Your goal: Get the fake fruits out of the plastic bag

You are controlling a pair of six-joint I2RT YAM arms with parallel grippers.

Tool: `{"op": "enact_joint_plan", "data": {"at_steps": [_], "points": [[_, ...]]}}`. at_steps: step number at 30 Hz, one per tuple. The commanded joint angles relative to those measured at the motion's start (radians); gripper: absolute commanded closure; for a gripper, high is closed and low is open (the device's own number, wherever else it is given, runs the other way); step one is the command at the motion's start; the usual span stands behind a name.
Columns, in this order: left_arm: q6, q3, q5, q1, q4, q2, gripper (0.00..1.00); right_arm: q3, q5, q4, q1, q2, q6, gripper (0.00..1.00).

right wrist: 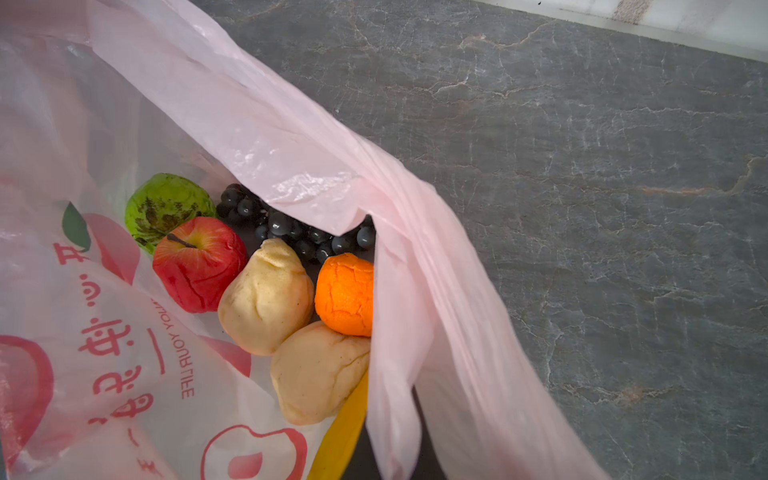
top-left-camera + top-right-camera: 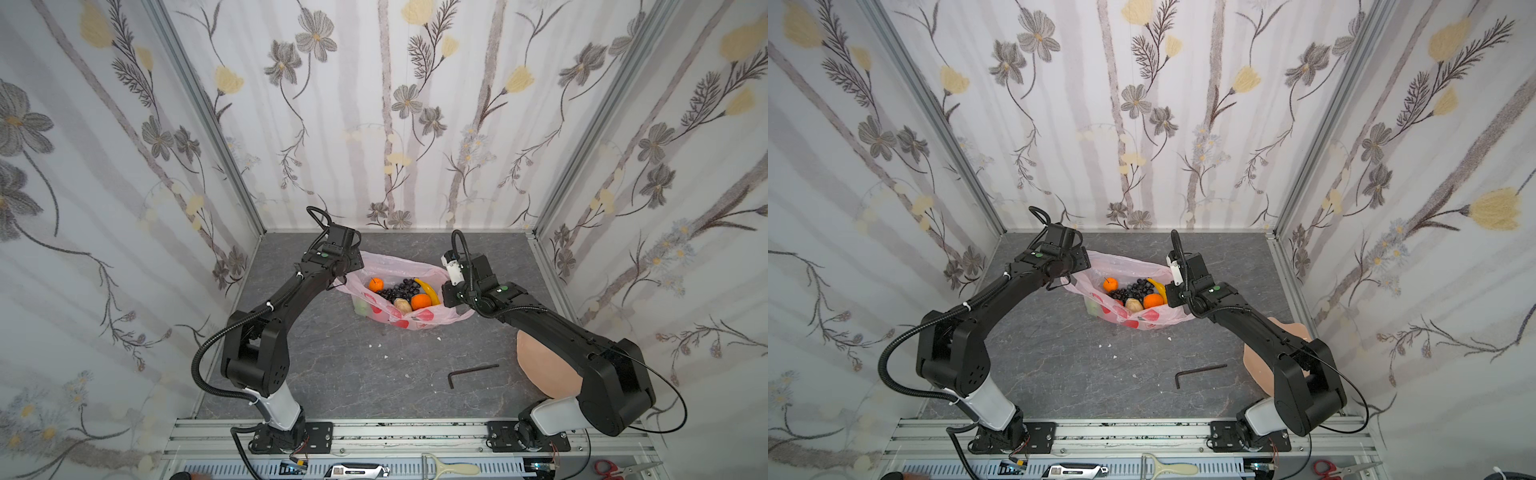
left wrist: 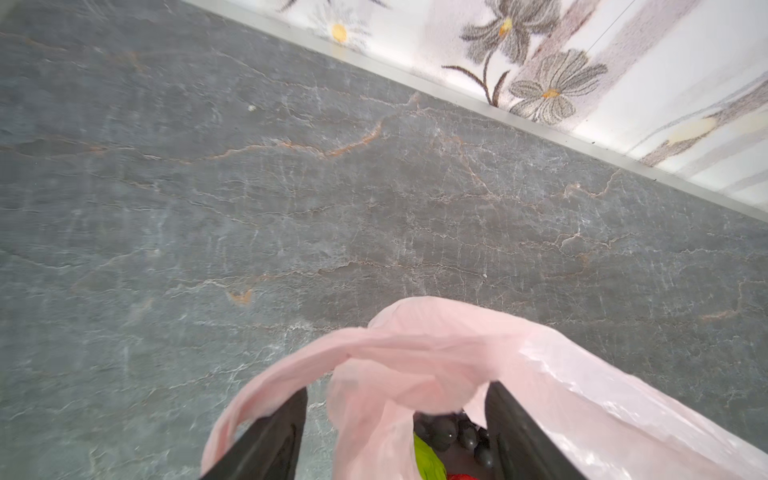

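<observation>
Start with the grey stone-look table (image 2: pixel 332 374), filling the lower middle of both top views. Locate the plastic bag (image 2: pixel 399 320) at frame centre, standing mouth-up on that table and stretched between the two arms, apparently to hold the mouth wide for access from above. Find the peach-pink dish (image 2: pixel 536 365) at lower right, partly hidden under the right arm and well apart from the bag; treat as a likely drop-off place. Check the left gripper (image 3: pixel 398 388) at the left rim of the bag: fingers (image 3: pixel 270 436) spread wide, a handle loop draped over and between them, not pinched. Check the right gripper (image 2: pixel 449 296) at the right rim: fingers out of sight in every view, closed. Judging by film drawn taut toward the bottom edge of the right wrist view, clamped on the bag's rim to anchor that side. Count the fake fruits (image 1: pixel 266 291), all inside the bag, none on the table: two beige pears (image 1: pixel 318 374), red apple (image 1: pixel 199 266), bumpy green fruit (image 1: pixel 166 208), orange (image 1: pixel 345 295), second orange (image 2: pixel 376 284) at the left of the mouth, yellow banana (image 1: pixel 345 428), dark grape bunch (image 1: pixel 291 230). Ignore the black hex key (image 2: pixel 469 372) at lower centre and the white crumbs (image 2: pixel 376 345) near the bag. Judge the extraction as not yet begun: bag opening in hand, first pick pending.
</observation>
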Motion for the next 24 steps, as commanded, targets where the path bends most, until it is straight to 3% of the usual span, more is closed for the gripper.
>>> {"op": "enact_joint_plan", "data": {"at_steps": [1,7,14,17,21,24], "points": [[-0.024,-0.034,-0.100,-0.027,-0.041,-0.057,0.27,-0.030,-0.032,0.096,0.005,-0.043,0.047,1.00],[-0.046,-0.065,-0.122,-0.107,-0.070,-0.095,0.26,-0.042,-0.048,0.128,0.008,-0.072,0.064,1.00],[-0.099,-0.132,-0.093,-0.117,-0.064,-0.039,0.26,-0.077,-0.112,0.187,0.007,-0.078,0.111,1.00],[-0.124,-0.163,-0.074,-0.133,-0.044,-0.028,0.35,-0.100,-0.107,0.206,-0.002,-0.083,0.146,1.00],[-0.197,-0.304,0.007,-0.172,0.101,-0.090,0.65,-0.122,-0.219,0.247,-0.048,-0.064,0.186,1.00],[-0.236,-0.430,0.011,-0.167,0.179,-0.152,0.70,-0.120,-0.274,0.269,-0.081,-0.040,0.209,1.00]]}}
